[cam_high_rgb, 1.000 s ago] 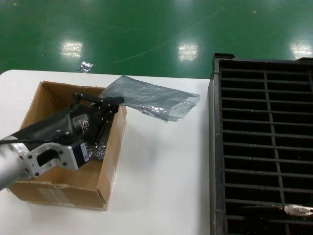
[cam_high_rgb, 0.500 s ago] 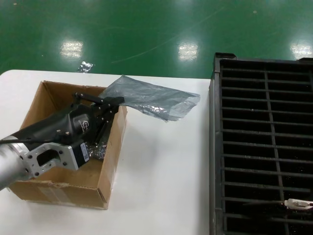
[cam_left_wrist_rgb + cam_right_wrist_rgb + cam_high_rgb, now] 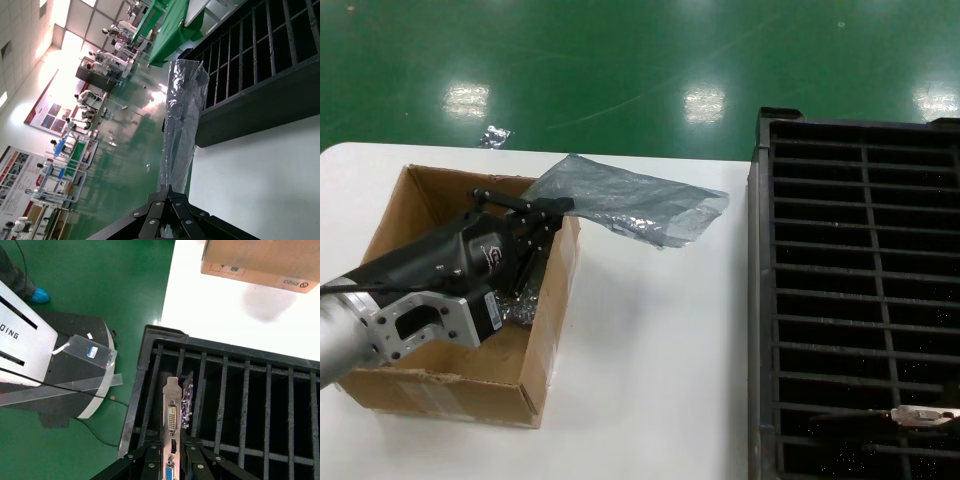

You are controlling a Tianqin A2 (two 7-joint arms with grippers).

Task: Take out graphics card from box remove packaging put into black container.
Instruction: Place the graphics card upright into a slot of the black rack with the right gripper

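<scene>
My left gripper [image 3: 556,206] reaches over the brown cardboard box [image 3: 545,330] and is shut on one end of the packaging [image 3: 632,204], a crinkly grey-silver bag that hangs out past the box's far right corner over the table. In the left wrist view the shut gripper [image 3: 168,189] pinches the packaging [image 3: 182,115]. My right gripper [image 3: 172,441] is shut on the silver bracket of the graphics card [image 3: 173,407], which stands on edge above a slot of the black container [image 3: 226,390]. In the head view the graphics card [image 3: 920,417] shows low in the black container [image 3: 756,300].
A dark glossy bag [image 3: 523,300] lies inside the box under my left arm. The white table [image 3: 650,350] separates box and crate. A foil scrap [image 3: 496,134] lies on the green floor. A grey machine base [image 3: 55,370] stands beside the crate.
The graphics card has shifted slightly farther back and left inside the black container. The left arm and the packaging have not moved.
</scene>
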